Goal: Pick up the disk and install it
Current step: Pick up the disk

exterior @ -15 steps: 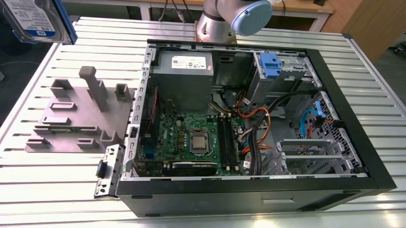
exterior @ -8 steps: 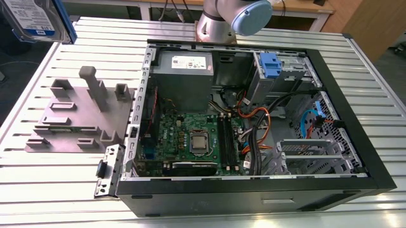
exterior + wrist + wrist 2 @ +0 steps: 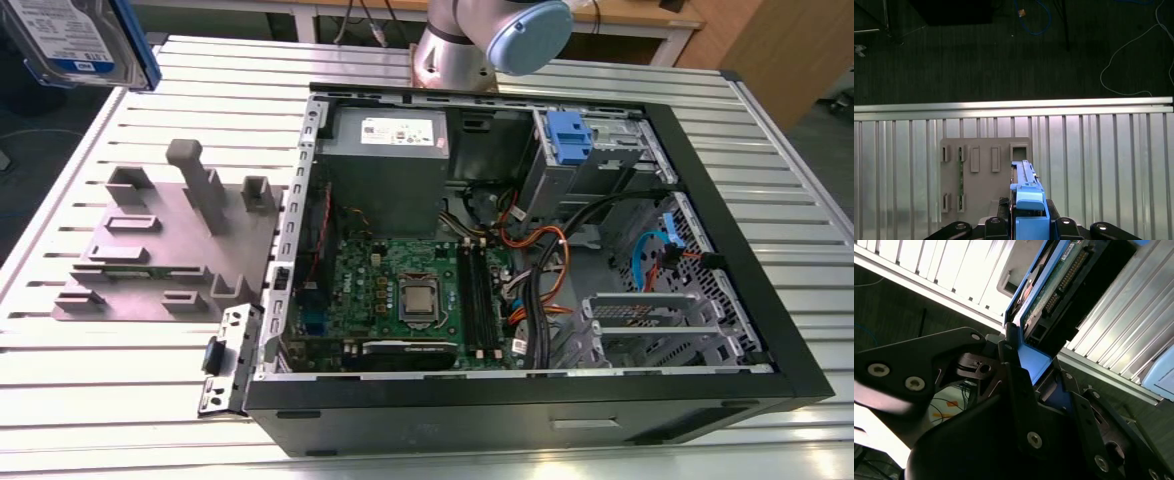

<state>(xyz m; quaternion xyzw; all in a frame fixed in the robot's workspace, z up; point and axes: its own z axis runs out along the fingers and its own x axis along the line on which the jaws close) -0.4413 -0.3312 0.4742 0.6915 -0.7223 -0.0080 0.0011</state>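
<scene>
Gripper [image 3: 1029,225] clamping disk [image 3: 78,42] by blue carrier end, hovering at exterior view's far left; thin grip risking disk tilting, clipping case [image 3: 534,410] wall.

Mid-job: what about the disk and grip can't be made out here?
Exterior view: the disk is cut off by the picture's top and left edges.
First wrist view: the disk is edge-on, so its label face is hidden; the gripper is cut by the bottom edge.
Second wrist view: the gripper's dark links cover the disk's near end; the top edge cuts its far end.
</scene>
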